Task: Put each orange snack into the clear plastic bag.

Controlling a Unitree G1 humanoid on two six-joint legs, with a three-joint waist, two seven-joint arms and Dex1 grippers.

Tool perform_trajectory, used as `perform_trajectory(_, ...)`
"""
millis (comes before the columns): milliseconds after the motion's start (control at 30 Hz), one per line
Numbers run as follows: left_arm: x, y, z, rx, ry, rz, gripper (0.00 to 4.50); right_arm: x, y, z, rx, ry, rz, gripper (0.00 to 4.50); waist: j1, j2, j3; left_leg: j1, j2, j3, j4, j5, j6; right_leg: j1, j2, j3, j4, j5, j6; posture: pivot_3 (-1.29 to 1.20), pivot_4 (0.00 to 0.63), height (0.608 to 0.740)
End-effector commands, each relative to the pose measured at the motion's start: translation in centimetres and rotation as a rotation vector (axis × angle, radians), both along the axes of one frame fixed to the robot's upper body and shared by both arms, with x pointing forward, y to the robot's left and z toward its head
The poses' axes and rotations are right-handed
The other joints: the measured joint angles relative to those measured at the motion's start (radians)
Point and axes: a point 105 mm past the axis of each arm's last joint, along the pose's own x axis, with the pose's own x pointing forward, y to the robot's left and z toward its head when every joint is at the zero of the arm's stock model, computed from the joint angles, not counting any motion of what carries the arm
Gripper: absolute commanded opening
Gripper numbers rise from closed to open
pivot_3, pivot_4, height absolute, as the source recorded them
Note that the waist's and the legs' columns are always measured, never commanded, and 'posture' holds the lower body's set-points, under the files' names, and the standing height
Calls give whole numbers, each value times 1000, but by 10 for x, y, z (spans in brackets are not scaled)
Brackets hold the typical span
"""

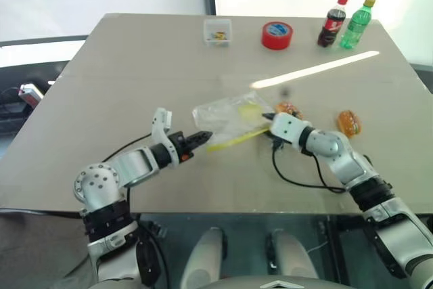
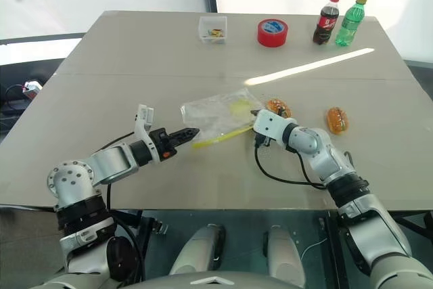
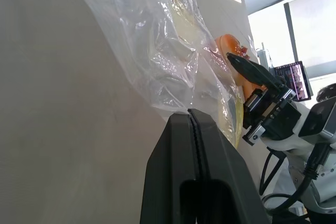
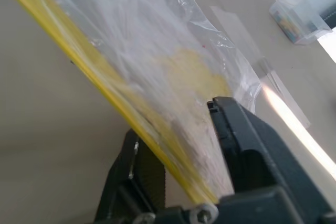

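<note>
The clear plastic bag (image 1: 229,114) lies crinkled at the table's middle, its yellow strip (image 1: 233,139) along the near edge. My left gripper (image 1: 205,137) is shut on the bag's left end, and the film spreads out from its fingertips (image 3: 190,114). My right gripper (image 1: 268,117) is at the bag's right end, with its jaws closing over the yellow-strip edge (image 4: 157,145). One orange snack (image 1: 287,108) lies on the table just behind the right gripper. A second orange snack (image 1: 349,123) lies further right, apart from both grippers.
At the table's far side stand a small clear box (image 1: 218,32), a red tape roll (image 1: 277,34), a cola bottle (image 1: 332,22) and a green bottle (image 1: 356,24). A black cable (image 1: 291,175) loops on the table under my right forearm.
</note>
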Motion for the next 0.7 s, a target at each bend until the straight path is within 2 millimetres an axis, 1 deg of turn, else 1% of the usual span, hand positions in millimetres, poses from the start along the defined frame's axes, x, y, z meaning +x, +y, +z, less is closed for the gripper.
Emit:
perform_trajectory(33,0,2,6,19,-32,-16,0,0,7,11,28,-38,28,34,-1,0,0,0,0,0,0,0,0,0,0,0,0,0,0,0,150,740)
perform_trajectory(200,1,6,15,76,-142,-42,0,4,11,18,53,-42,21,34,-4,0,0,0,0,0,-1,0,0,0,0,0,0,0,0,0,150,740)
perform_trajectory(233,5,11,15,103,-161,-14,0,5,12,20,55,-44,19,34,-4,0,0,0,0,0,-1,0,0,-1,0,0,0,0,0,0,150,740)
perform_trajectory(267,9,15,15,128,-176,14,534,6,13,21,55,-45,17,0,-4,0,0,0,0,0,-1,0,0,-1,0,0,0,0,0,0,150,740)
perform_trajectory(333,20,26,20,160,-229,89,1223,11,14,25,49,-51,9,0,-3,0,0,0,0,0,-1,0,0,-1,1,0,0,0,-1,0,150,740)
perform_trajectory(400,35,43,30,225,-307,215,2128,17,15,33,62,-53,-9,0,-2,0,0,0,0,0,-1,0,0,-1,0,0,0,1,-1,0,150,740)
perform_trajectory(433,41,48,39,266,-368,255,2507,21,16,37,68,-52,-19,0,-2,0,0,0,0,0,-1,0,-1,-1,1,0,0,1,-2,0,150,740)
perform_trajectory(500,47,53,66,305,-522,314,2507,31,17,44,58,-53,-40,0,-2,0,0,0,1,0,-1,1,-1,-1,1,0,0,1,-2,0,150,740)
perform_trajectory(567,46,48,96,271,-657,340,2507,40,19,48,44,-53,-58,0,-1,-1,0,0,1,0,-1,1,-1,-1,1,0,0,1,-2,0,150,740)
perform_trajectory(600,44,41,106,270,-719,323,2507,44,19,49,36,-50,-68,0,0,-1,1,-1,1,0,-2,1,-1,-2,1,0,-1,1,-2,0,150,740)
perform_trajectory(633,39,30,114,280,-773,277,2507,49,20,49,20,-49,-78,0,0,-1,1,-1,1,0,-1,1,-1,-2,1,0,-1,1,-2,0,150,740)
perform_trajectory(700,25,-3,119,352,-867,112,2507,58,21,47,-6,-45,-101,0,-1,-1,1,-1,1,0,-2,3,-5,-2,1,0,-2,1,-3,0,150,740)
